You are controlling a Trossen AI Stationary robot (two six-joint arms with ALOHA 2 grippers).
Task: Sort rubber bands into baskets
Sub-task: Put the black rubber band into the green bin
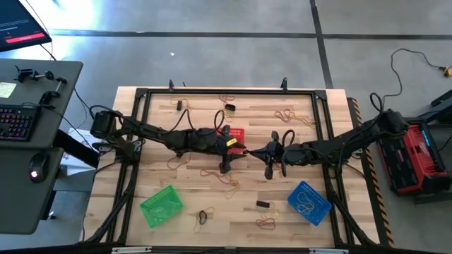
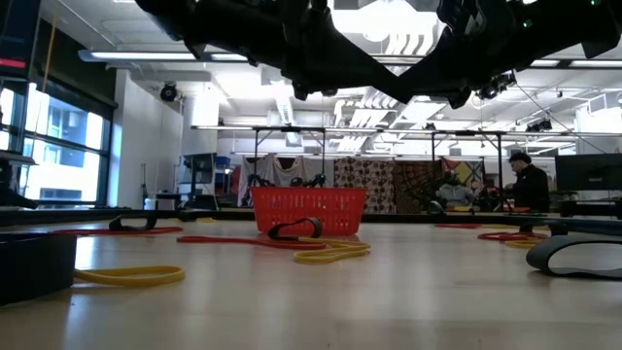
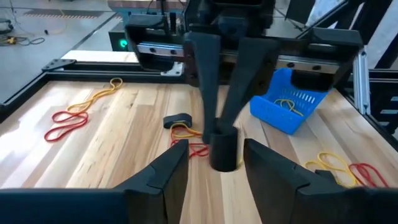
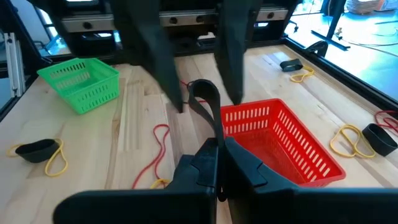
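Note:
My right gripper (image 4: 219, 165) is shut on a black rubber band (image 4: 207, 102) over the table's middle (image 1: 256, 151). My left gripper (image 3: 214, 180) is open and faces it (image 1: 245, 150). Its two fingers stand on either side of the band (image 3: 224, 149) without touching it. The red basket (image 1: 235, 134) stands just beyond both grippers on its base (image 2: 308, 210). The green basket (image 1: 161, 206) is at the near left. The blue basket (image 1: 308, 202) is at the near right and holds yellow bands. My right gripper pinches the black band's near end (image 4: 217, 144) between its two fingers. The fingers come roughly level from the table's right side. The rest of the band sticks out past the fingertips as a stiff loop (image 4: 202, 90), clear of the table, between the left gripper's open fingers.
Loose yellow, red and black bands lie scattered over the wooden table (image 1: 227, 99) (image 1: 286, 115) (image 1: 267, 224) (image 1: 205, 215). One black and one yellow band (image 2: 311, 243) lie in front of the red basket. A black metal frame (image 1: 226, 92) runs round the table.

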